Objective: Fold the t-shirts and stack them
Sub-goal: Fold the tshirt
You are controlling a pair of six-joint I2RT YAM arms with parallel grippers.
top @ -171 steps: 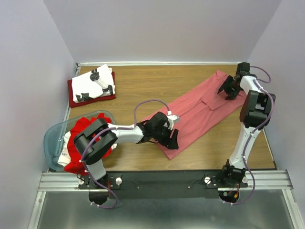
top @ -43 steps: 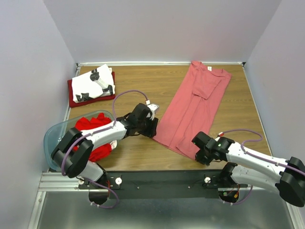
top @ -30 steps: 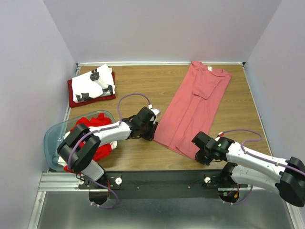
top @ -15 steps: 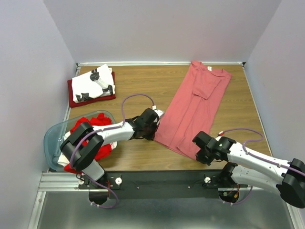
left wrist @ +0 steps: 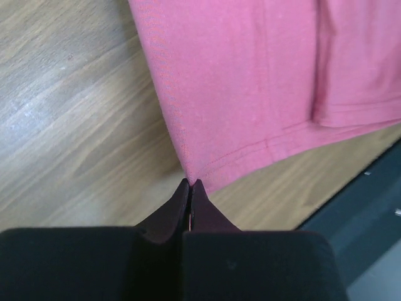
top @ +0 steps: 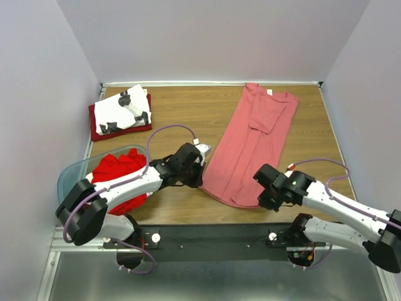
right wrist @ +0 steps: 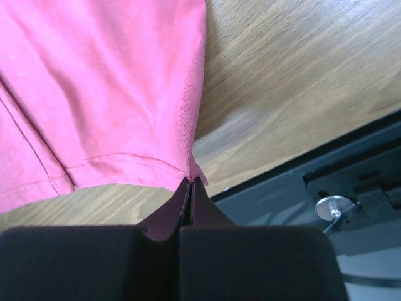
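A long salmon-pink t-shirt (top: 250, 147) lies folded lengthwise on the wooden table, collar at the far end. My left gripper (top: 199, 182) is shut on the shirt's near left hem corner (left wrist: 191, 179). My right gripper (top: 259, 199) is shut on the near right hem corner (right wrist: 191, 177). Both corners are lifted a little off the wood. A white t-shirt with black prints (top: 124, 108) lies folded on a dark red t-shirt (top: 100, 130) at the far left. Bright red and white t-shirts (top: 119, 179) are heaped in the tub.
A translucent pale-blue plastic tub (top: 69, 179) sits at the near left of the table. The black mounting rail (top: 213, 235) runs along the near edge. Grey walls enclose the table on the left, right and far sides.
Both grippers closed on the pink shirt's near hem corners. They now lift and draw it, so the hem has risen and the shirt has shifted slightly.
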